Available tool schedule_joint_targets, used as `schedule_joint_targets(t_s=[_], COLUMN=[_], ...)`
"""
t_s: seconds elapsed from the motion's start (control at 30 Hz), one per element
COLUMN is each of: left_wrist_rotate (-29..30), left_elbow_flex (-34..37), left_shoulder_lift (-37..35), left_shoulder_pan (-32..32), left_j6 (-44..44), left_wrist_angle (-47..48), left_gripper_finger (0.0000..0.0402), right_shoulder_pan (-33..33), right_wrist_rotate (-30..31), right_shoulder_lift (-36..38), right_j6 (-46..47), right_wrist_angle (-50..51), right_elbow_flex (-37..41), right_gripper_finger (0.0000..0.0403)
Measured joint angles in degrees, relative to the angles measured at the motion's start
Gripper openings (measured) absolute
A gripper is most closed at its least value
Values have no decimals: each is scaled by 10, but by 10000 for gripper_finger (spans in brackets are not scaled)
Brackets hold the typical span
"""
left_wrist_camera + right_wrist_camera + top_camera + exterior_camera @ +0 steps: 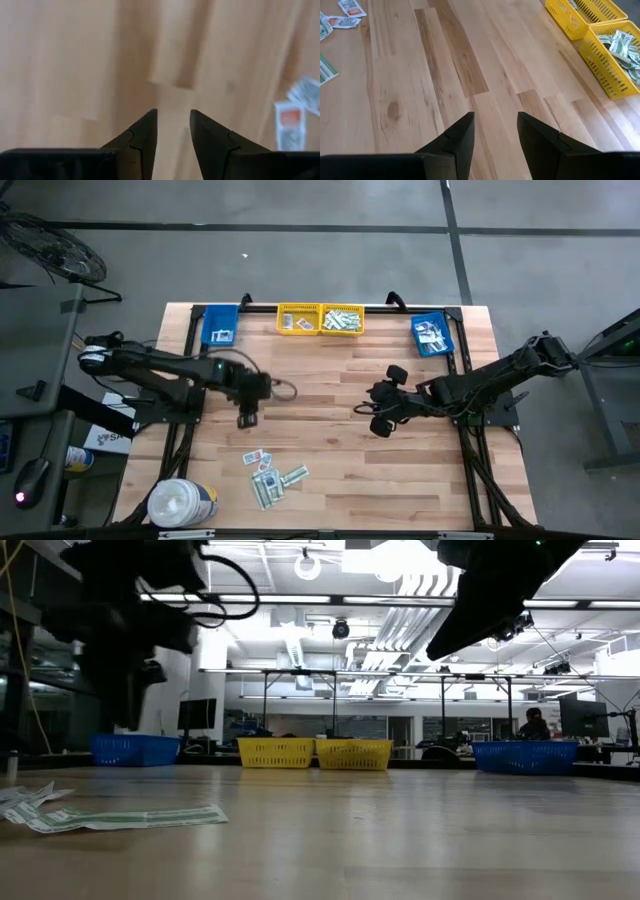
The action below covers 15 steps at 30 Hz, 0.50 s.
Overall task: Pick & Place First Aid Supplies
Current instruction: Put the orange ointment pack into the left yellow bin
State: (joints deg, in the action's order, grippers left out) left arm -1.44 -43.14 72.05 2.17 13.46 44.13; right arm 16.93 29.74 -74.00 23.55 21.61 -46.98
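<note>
from above, the first aid supplies (272, 476) lie as a loose heap of packets on the counter (400, 470), near its front edge and left of the middle. the left claw (246, 418) hangs over bare wood, and the heap lies from it toward the front edge and slightly toward the middle of the counter, a short way off. the right claw (378, 418) is over the counter's centre, well apart from the heap, so the left arm is clearly the nearer one. the long pale strips in the heap lie at a slant, not square to the counter's edges. some packets already sit in the yellow bins (320, 320) and the blue bins (432, 335) at the back.

at counter height, a long green-white strip (120, 818) lies flat at the near left, with the dark left arm above it; its claw tips are not clear here.

past the left wrist, the left claw (173, 131) has its two tips parted with bare wood between them, gripping nothing. a small white packet with a red mark (290, 125) lies off to one side, not between the tips.

past the right wrist, the right claw (495, 131) is also parted and empty over bare wood, with the loose packets (350, 10) far off.

my judgement: the left claw must shift toward the front edge and turn to cross a strip's long axis.
</note>
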Motion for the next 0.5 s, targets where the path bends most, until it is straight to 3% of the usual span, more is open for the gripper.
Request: schedule_joint_targets(t_s=[0.3, 0.5], left_wrist_rotate=[-14, 24], left_elbow_flex=[24, 24], left_shoulder_lift=[0, 2], left_shoulder_pan=[161, 247], left_j6=[133, 261], left_wrist_angle=[-8, -29], left_gripper_finger=[115, 115], right_shoulder_pan=[0, 0], right_wrist_rotate=[0, 1], right_shoulder_lift=[0, 0], right_j6=[0, 0], right_wrist_angle=[0, 0], right_elbow_flex=[0, 0], right_gripper_finger=[142, 142])
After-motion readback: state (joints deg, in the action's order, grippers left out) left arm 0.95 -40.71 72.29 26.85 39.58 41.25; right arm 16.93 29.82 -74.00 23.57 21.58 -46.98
